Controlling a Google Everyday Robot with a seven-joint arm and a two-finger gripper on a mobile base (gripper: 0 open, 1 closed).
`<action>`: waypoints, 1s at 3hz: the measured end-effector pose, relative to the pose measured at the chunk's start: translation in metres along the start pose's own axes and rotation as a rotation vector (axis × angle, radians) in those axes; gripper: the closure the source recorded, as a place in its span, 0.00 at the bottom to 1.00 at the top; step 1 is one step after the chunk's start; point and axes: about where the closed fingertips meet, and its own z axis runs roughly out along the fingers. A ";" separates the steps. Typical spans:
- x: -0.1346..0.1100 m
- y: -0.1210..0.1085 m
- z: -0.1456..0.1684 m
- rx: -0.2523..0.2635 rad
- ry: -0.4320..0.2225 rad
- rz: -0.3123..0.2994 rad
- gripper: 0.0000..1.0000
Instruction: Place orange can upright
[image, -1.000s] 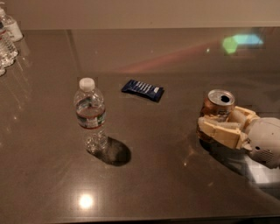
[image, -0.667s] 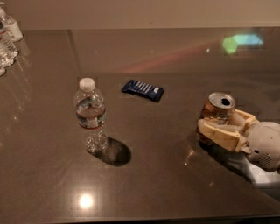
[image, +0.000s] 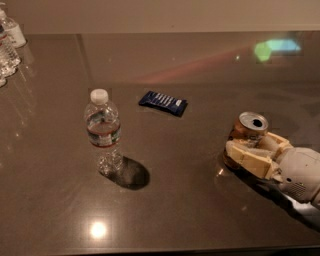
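Observation:
The orange can (image: 248, 127) stands upright on the dark table at the right, silver top with its opening facing up. My gripper (image: 246, 149) reaches in from the right edge. Its cream fingers (image: 250, 159) are opening around the can's lower body, one in front and one behind, so much of the can's side is hidden. The can's base is at or just above the table top; I cannot tell which.
A clear water bottle (image: 103, 131) with a white cap stands upright at centre left. A dark blue snack packet (image: 163, 103) lies flat behind the middle. More water bottles (image: 9, 44) stand at the far left edge. The table's (image: 175, 200) front edge runs along the bottom.
The can and gripper have sunk slightly toward the table, together. The bottle and the packet have not moved.

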 end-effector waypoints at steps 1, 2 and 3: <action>-0.001 0.001 0.001 -0.003 0.000 -0.002 0.15; -0.002 0.003 0.003 -0.006 0.000 -0.005 0.00; -0.002 0.003 0.003 -0.006 0.000 -0.005 0.00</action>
